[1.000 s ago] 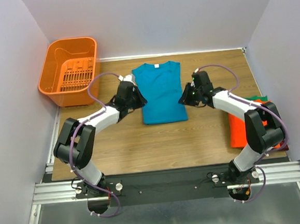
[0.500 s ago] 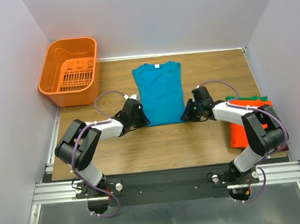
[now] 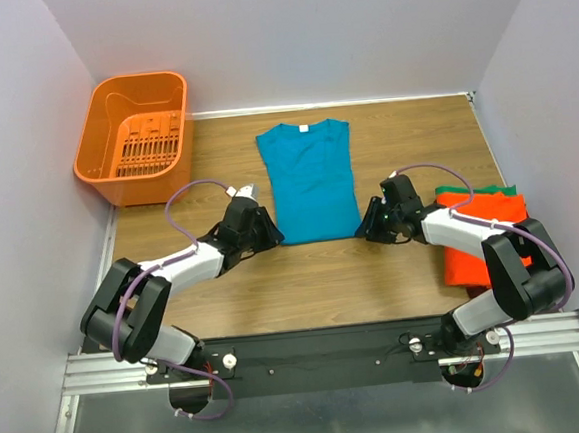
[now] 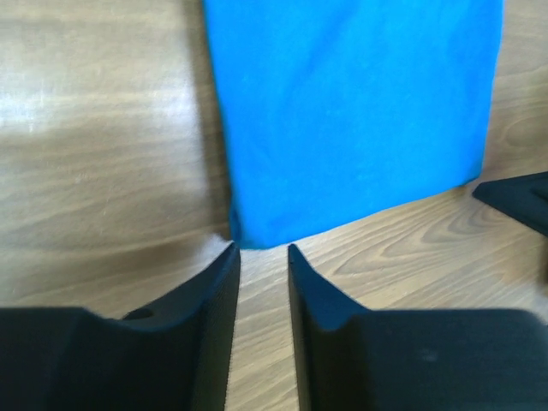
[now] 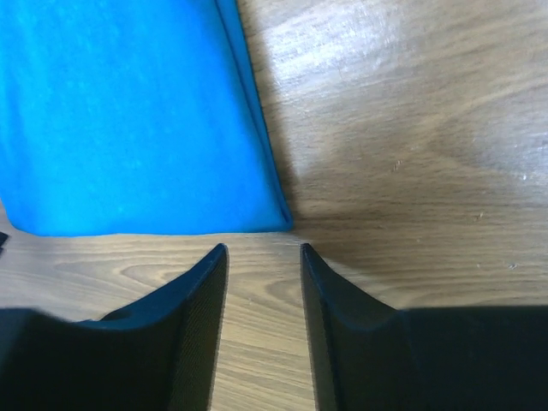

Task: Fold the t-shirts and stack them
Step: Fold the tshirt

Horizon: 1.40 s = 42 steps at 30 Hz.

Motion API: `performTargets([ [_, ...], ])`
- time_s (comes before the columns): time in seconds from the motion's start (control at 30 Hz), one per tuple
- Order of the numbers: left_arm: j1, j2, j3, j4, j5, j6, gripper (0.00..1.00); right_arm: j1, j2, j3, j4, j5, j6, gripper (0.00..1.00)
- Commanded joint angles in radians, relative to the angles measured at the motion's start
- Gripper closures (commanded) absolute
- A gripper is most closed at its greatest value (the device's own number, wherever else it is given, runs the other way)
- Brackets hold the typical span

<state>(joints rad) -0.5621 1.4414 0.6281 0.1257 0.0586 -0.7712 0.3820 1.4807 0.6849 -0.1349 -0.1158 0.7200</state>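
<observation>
A teal-blue t-shirt lies flat mid-table, folded into a narrow strip with its white neck tag at the far end. My left gripper sits low at the strip's near left corner. In the left wrist view this gripper is open, bare wood between its fingers and the shirt corner just past the tips. My right gripper mirrors it at the near right corner. The right wrist view shows it open and empty, the shirt just beyond. Folded orange and green t-shirts are stacked at the right.
An orange slotted basket stands at the far left corner, beside the left wall. The stack of shirts lies against the table's right edge, under my right forearm. Walls close in on three sides. Bare wood runs between the teal shirt and the arm bases.
Both grippers slid from the middle of the shirt's sides toward me to its near corners. Their jaws have spread wider, with nothing between them.
</observation>
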Motion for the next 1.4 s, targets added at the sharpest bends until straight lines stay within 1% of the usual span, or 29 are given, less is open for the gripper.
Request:
performTargets([
  [0.0, 0.005, 0.004, -0.044, 0.014, 0.006, -0.002, 0.61, -0.006, -0.019, -0.021, -0.009, 0.030, 0.019, 0.49],
  [0.07, 0.004, 0.016, -0.059, 0.058, 0.027, -0.008, 0.57, -0.009, -0.007, -0.016, -0.008, 0.038, 0.012, 0.49],
  [0.2, 0.004, 0.063, -0.061, 0.107, 0.049, -0.020, 0.53, -0.009, 0.019, -0.005, 0.017, 0.045, 0.012, 0.48],
  [0.43, 0.005, 0.148, -0.061, 0.176, 0.058, -0.037, 0.54, -0.009, 0.066, -0.013, 0.058, 0.056, 0.024, 0.51],
  [0.63, 0.004, 0.189, -0.068, 0.206, 0.055, -0.051, 0.61, -0.009, 0.090, -0.012, 0.086, 0.068, 0.033, 0.55],
  [0.67, 0.002, 0.194, -0.068, 0.209, 0.056, -0.051, 0.66, -0.009, 0.098, -0.010, 0.090, 0.070, 0.035, 0.55],
  [0.7, 0.002, 0.197, -0.065, 0.210, 0.058, -0.053, 0.68, -0.009, 0.101, -0.005, 0.093, 0.070, 0.036, 0.55],
  [0.73, 0.001, 0.201, -0.064, 0.212, 0.061, -0.054, 0.71, -0.009, 0.107, -0.002, 0.100, 0.067, 0.038, 0.57],
  [0.77, -0.001, 0.203, -0.062, 0.212, 0.063, -0.054, 0.77, -0.009, 0.110, -0.001, 0.103, 0.064, 0.039, 0.61],
  [0.8, -0.005, 0.200, -0.059, 0.210, 0.069, -0.056, 0.88, -0.009, 0.116, 0.002, 0.104, 0.055, 0.041, 0.66],
  [0.83, -0.007, 0.195, -0.059, 0.210, 0.070, -0.056, 0.94, -0.011, 0.116, 0.005, 0.106, 0.047, 0.042, 0.77],
  [0.87, -0.010, 0.191, -0.061, 0.210, 0.072, -0.056, 1.00, -0.009, 0.115, 0.004, 0.104, 0.039, 0.042, 0.84],
  [0.93, -0.018, 0.162, -0.071, 0.197, 0.076, -0.054, 1.00, -0.009, 0.081, -0.011, 0.101, 0.018, 0.044, 0.94],
  [1.0, -0.027, 0.110, -0.100, 0.180, 0.073, -0.054, 1.00, -0.009, 0.018, -0.050, 0.090, -0.010, 0.047, 0.99],
  [1.07, -0.028, 0.068, -0.145, 0.164, 0.076, -0.057, 1.00, -0.009, -0.060, -0.100, 0.081, -0.039, 0.047, 0.99],
  [1.1, -0.028, 0.044, -0.145, 0.158, 0.076, -0.057, 1.00, -0.009, -0.060, -0.122, 0.077, -0.056, 0.047, 0.99],
  [1.17, -0.041, -0.041, -0.189, 0.141, 0.087, -0.060, 1.00, -0.009, -0.152, -0.162, 0.057, -0.108, 0.052, 0.99],
  [1.2, -0.053, -0.074, -0.205, 0.120, 0.084, -0.069, 1.00, -0.011, -0.190, -0.210, 0.051, -0.125, 0.055, 0.99],
  [1.23, -0.065, -0.144, -0.234, 0.106, 0.077, -0.077, 1.00, -0.009, -0.226, -0.232, 0.029, -0.151, 0.064, 0.99],
  [1.27, -0.096, -0.183, -0.248, 0.092, 0.073, -0.085, 1.00, -0.009, -0.302, -0.255, 0.014, -0.162, 0.064, 0.99],
  [1.3, -0.114, -0.218, -0.261, 0.063, 0.070, -0.108, 1.00, -0.008, -0.339, -0.293, -0.002, -0.173, 0.065, 0.99],
  [1.33, -0.127, -0.286, -0.280, 0.042, 0.058, -0.118, 1.00, -0.008, -0.374, -0.314, -0.040, -0.195, 0.070, 0.99],
  [1.37, -0.149, -0.320, -0.289, 0.025, 0.052, -0.131, 1.00, -0.006, -0.454, -0.327, -0.064, -0.208, 0.073, 0.99],
])
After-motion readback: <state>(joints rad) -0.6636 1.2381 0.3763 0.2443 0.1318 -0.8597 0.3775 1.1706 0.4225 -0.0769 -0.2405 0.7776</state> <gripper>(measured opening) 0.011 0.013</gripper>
